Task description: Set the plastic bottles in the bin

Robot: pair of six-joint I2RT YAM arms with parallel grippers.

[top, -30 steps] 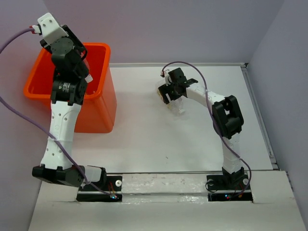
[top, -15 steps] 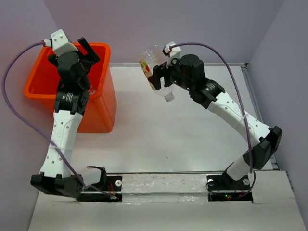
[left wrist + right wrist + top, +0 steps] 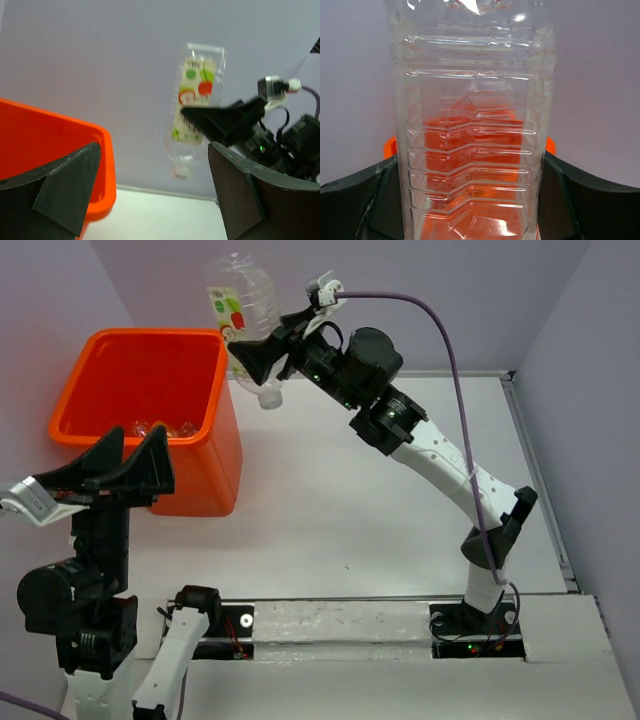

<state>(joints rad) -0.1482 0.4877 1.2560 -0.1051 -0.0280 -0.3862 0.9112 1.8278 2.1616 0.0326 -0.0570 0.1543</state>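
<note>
My right gripper point(image 3: 262, 355) is shut on a clear plastic bottle point(image 3: 243, 310) with a white, green and red label. It hangs high, cap down, just right of the orange bin's point(image 3: 215, 390) far right corner. In the right wrist view the ribbed bottle point(image 3: 472, 125) fills the gap between my fingers point(image 3: 360, 195), and the bin's orange shows through it. Clear bottles point(image 3: 160, 428) lie inside the bin. My left gripper point(image 3: 128, 455) stands open and holds nothing, in front of the bin's near side. The left wrist view shows the bin rim point(image 3: 60, 130), the held bottle point(image 3: 195, 110) and my open left gripper point(image 3: 154, 165).
White tabletop point(image 3: 380, 510) stretches right of the bin, bounded by a raised edge point(image 3: 540, 480) on the right and the purple back wall point(image 3: 450, 300). The right arm point(image 3: 440, 460) spans diagonally over the table. The bin stands against the left wall.
The left gripper opened over the bin, then that arm pulled back to the near side. The right arm lifted its bottle off the table and carried it up and left toward the bin.
</note>
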